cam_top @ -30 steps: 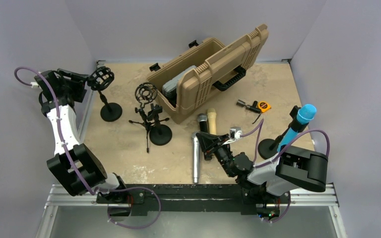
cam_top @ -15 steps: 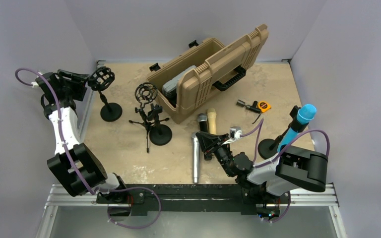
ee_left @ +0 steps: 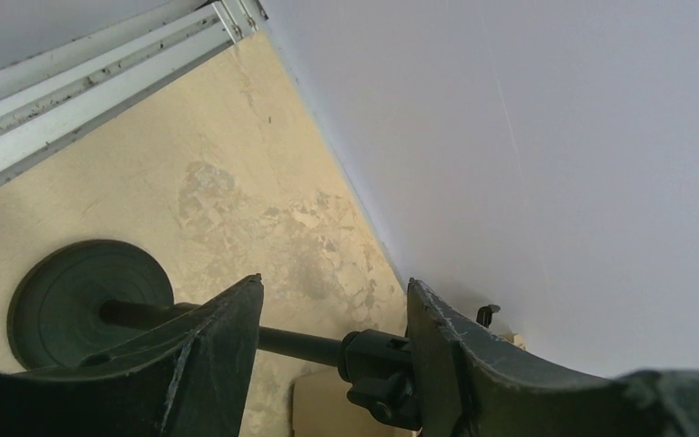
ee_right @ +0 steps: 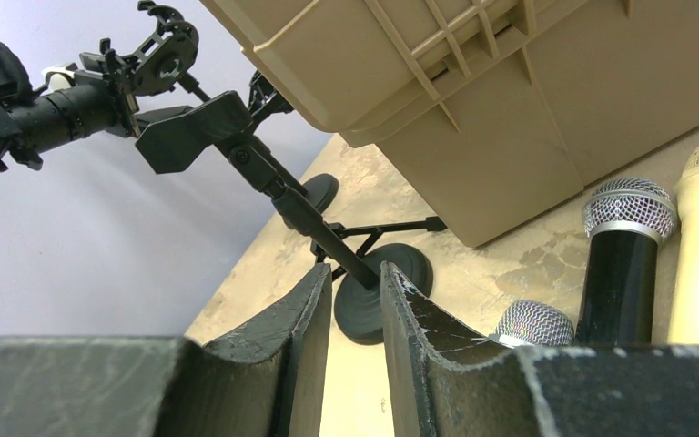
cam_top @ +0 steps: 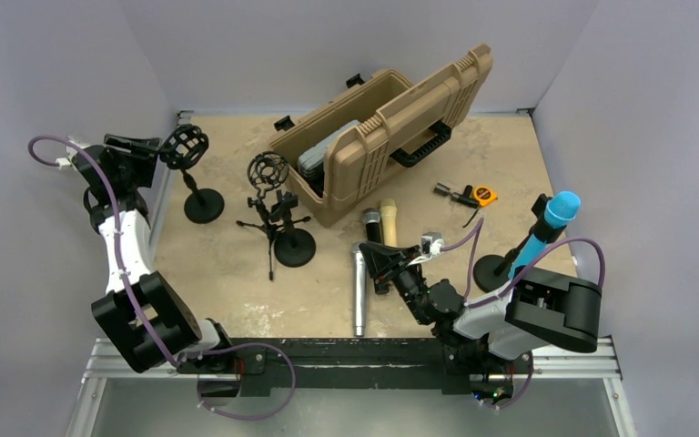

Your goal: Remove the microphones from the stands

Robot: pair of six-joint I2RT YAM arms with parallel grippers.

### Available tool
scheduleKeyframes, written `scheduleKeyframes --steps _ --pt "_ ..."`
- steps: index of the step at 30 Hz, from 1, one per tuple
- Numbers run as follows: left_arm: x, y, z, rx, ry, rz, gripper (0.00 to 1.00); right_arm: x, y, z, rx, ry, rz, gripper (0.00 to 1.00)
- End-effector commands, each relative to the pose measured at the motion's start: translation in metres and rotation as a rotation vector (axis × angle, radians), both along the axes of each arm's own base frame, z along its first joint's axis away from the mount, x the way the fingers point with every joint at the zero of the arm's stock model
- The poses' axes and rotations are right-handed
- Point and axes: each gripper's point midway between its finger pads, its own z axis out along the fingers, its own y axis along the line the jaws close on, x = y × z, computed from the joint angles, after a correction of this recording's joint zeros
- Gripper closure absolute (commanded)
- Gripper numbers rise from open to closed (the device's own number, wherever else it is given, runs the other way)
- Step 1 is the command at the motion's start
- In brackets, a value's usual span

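A mottled beige bench [cam_top: 227, 291] is boxed in by pale lilac walls [cam_top: 328, 45] on three sides, with an aluminium rail [cam_top: 592, 362] along its near edge. At the back stands an open tan case [cam_top: 391, 118], lid raised. Left of it are two black stands with cage mounts: the far-left stand [cam_top: 204, 206] by the wall and the middle stand [cam_top: 294, 246] beside the case. Three loose microphones [cam_top: 359, 291] lie in front of the case. The blue microphone [cam_top: 560, 209] sits tilted in its own stand [cam_top: 490, 271] at the bench's right edge, just beside the right arm's elbow and well apart from both sets of jaws

The left arm [cam_top: 127, 241] rises along the left wall, wrist bent toward the cage mount [cam_top: 187, 146] of the far-left stand. The left jaws are apart, just beside the cage; in the wrist view that stand's rod crosses beyond the gap. The right arm [cam_top: 487, 319] lies low, forearm stretched toward the bench's middle. The right jaws are drawn nearly together, only a slit between them, holding nothing, by the loose microphones
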Motion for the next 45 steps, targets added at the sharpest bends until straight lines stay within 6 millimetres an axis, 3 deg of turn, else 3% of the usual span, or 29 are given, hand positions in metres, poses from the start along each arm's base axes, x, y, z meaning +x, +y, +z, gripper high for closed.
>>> scheduleKeyframes --steps 1,6,12,14,17,25,30,34,38,42,45 --pt "-0.028 0.002 -0.099 -0.048 0.309 0.025 0.44 0.000 -0.001 0.031 0.106 -0.054 -0.005 0.74" --pt "-0.036 -0.001 -0.135 -0.072 0.402 0.025 0.47 0.000 -0.002 0.032 0.108 -0.055 -0.005 0.74" --pt "-0.039 -0.009 -0.144 -0.011 0.461 0.023 0.47 -0.001 -0.005 0.033 0.115 -0.055 -0.008 0.74" --pt "-0.034 -0.009 -0.131 0.008 0.425 0.010 0.47 -0.001 -0.006 0.033 0.117 -0.056 -0.008 0.74" --pt "-0.031 -0.011 -0.097 0.068 0.383 0.005 0.45 -0.002 -0.007 0.034 0.121 -0.056 -0.008 0.74" --pt "-0.049 0.003 -0.010 0.155 0.283 0.140 0.35 -0.001 -0.003 0.033 0.112 -0.058 -0.002 0.74" --pt "-0.050 0.017 0.026 0.104 0.232 0.272 0.30 -0.001 -0.003 0.033 0.113 -0.058 -0.003 0.74" --pt "-0.038 0.019 0.036 0.061 0.216 0.274 0.28 -0.001 -0.003 0.034 0.114 -0.059 -0.003 0.74" --pt "-0.003 -0.003 0.046 0.039 0.116 0.076 0.31 -0.001 -0.003 0.033 0.111 -0.059 -0.005 0.74" --pt "0.014 -0.024 0.041 -0.002 0.026 -0.077 0.31 -0.001 -0.002 0.033 0.110 -0.059 -0.004 0.74" --pt "0.014 -0.030 0.035 -0.002 -0.005 -0.110 0.31 -0.001 -0.001 0.032 0.105 -0.060 -0.001 0.74"
